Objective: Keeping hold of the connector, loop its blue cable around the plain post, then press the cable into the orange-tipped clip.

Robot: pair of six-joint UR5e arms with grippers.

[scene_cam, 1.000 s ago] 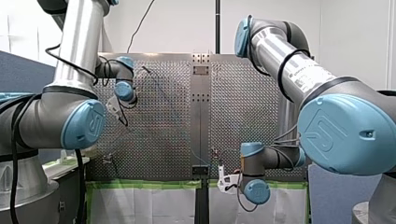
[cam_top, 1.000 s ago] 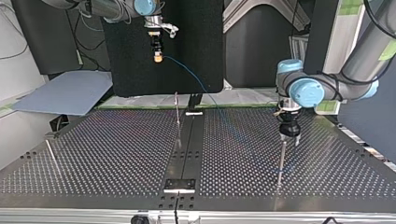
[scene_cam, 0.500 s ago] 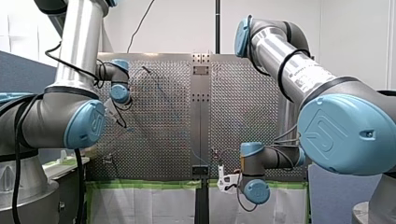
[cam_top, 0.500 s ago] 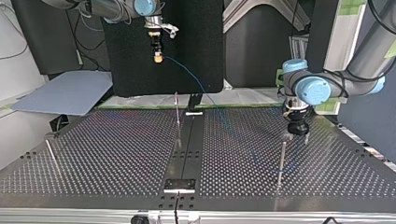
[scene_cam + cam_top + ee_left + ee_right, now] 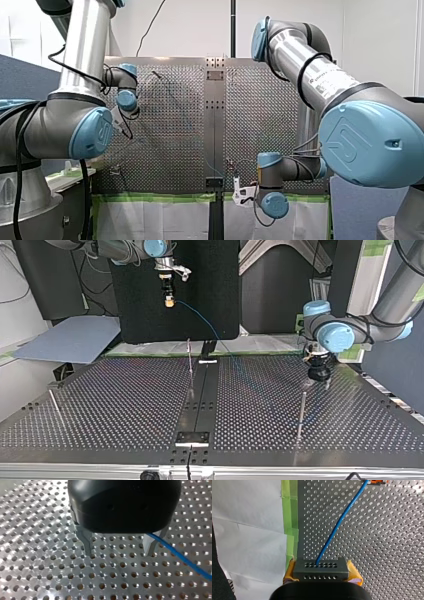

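Bright, even light; glare across table (image 5: 37,517)

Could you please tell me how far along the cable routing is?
Done: my right gripper grips the grey perforated connector, blue cable trailing from it. In hand: my left gripper, fingers open, sits low beside the cable near the plain metal post. Left: no loop shows; whether the orange-tipped clip holds the cable is unclear.

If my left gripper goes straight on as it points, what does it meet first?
Left gripper would likely meet the perforated metal table first; the thin blue cable runs beside one finger.
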